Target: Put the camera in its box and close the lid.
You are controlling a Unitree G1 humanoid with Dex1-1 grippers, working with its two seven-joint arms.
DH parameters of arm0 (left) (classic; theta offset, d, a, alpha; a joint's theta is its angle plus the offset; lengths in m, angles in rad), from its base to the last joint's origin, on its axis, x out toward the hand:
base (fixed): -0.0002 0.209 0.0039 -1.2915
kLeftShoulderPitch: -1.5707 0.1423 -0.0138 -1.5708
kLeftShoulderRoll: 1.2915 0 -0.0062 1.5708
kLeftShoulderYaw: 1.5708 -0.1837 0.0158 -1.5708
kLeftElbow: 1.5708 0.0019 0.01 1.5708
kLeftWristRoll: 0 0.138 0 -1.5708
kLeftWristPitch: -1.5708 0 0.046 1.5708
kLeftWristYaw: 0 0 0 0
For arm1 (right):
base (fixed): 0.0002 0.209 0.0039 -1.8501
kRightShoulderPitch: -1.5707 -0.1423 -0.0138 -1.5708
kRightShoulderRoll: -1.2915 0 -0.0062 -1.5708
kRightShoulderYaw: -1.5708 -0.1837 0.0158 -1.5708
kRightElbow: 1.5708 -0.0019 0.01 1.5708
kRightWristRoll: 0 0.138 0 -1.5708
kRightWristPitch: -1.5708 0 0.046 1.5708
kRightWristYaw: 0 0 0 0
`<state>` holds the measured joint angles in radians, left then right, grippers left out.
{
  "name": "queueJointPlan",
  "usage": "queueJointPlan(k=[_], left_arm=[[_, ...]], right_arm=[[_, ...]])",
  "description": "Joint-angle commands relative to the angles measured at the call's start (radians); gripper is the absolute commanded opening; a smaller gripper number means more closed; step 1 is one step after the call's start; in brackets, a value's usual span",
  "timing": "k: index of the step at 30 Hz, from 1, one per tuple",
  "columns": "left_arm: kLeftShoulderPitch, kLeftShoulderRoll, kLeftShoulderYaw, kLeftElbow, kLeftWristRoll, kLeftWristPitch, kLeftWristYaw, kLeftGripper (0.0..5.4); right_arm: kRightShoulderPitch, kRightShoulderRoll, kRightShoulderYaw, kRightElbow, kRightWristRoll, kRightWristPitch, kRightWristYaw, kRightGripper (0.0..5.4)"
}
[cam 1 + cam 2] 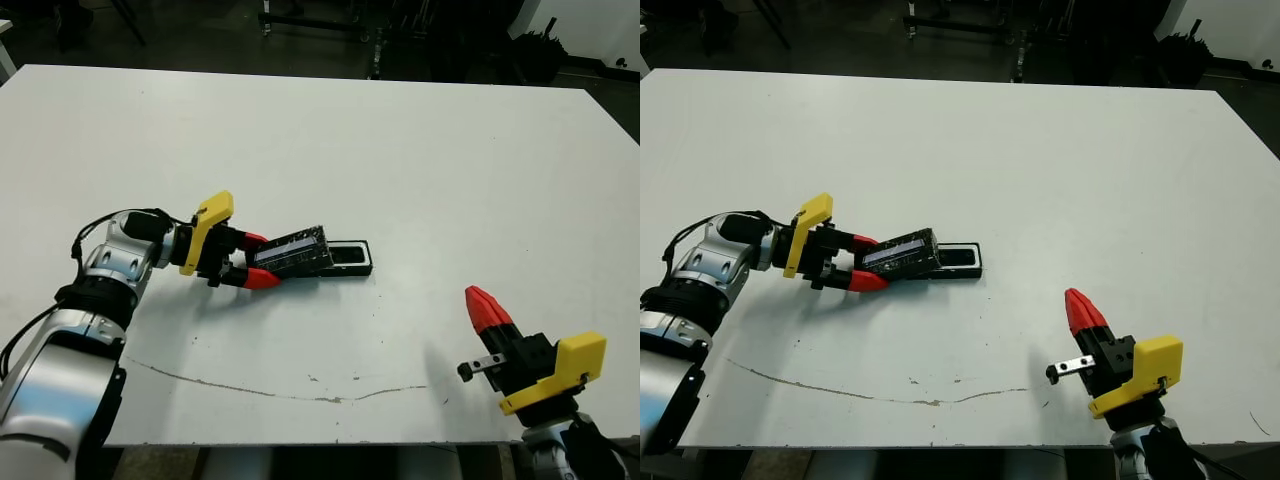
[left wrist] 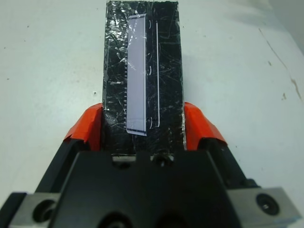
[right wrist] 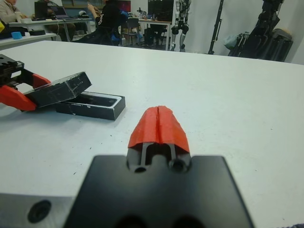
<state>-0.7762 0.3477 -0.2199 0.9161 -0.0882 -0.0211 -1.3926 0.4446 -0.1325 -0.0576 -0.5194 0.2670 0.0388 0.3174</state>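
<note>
A white counter (image 1: 400,150) fills the scene, seen from above by the robot's head camera, with a faint wavy grey scuff line (image 1: 270,392) running across its near edge. On the left, the robot's silver and black left arm (image 1: 100,290) reaches in toward the middle of the counter, ending in the left gripper (image 1: 255,259) with its yellow bracket and two red-tipped fingers (image 2: 85,130). Those fingers pinch the flat black rectangular lid with a shiny, crinkled silvery wrapping (image 1: 292,252), one finger against each long side of the slab at its near end (the wrist view shows the wrapping's scratches and a pale lilac strip down its top). The lid is tilted, its far end lying over the near end of the small shallow black-walled box (image 1: 350,258), which rests flat on the counter just left of centre. Only the box's far end shows beyond the lid, and a dark glossy surface is visible inside it there; whether this is the slim black camera cannot be told from these views. On the right, near the counter's front edge and well apart from the box, the right gripper (image 1: 484,303) hovers with its two red fingertips pressed together into a single point, holding nothing. Beyond the counter's far edge, the right wrist view shows desks, equipment stands and a seated person (image 3: 110,19).
</note>
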Motion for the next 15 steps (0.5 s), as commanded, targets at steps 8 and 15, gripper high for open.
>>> queueJointPlan(k=[8,15], left_arm=[[-0.009,-0.067,-0.021,0.061,0.055,-0.029,0.062,3.16],[-0.02,-0.102,-0.032,0.07,0.069,-0.051,0.071,3.16]], right_arm=[[0.012,-0.007,0.003,-0.004,0.019,0.009,-0.002,0.0],[0.019,-0.008,0.006,-0.005,0.018,0.005,-0.005,0.0]])
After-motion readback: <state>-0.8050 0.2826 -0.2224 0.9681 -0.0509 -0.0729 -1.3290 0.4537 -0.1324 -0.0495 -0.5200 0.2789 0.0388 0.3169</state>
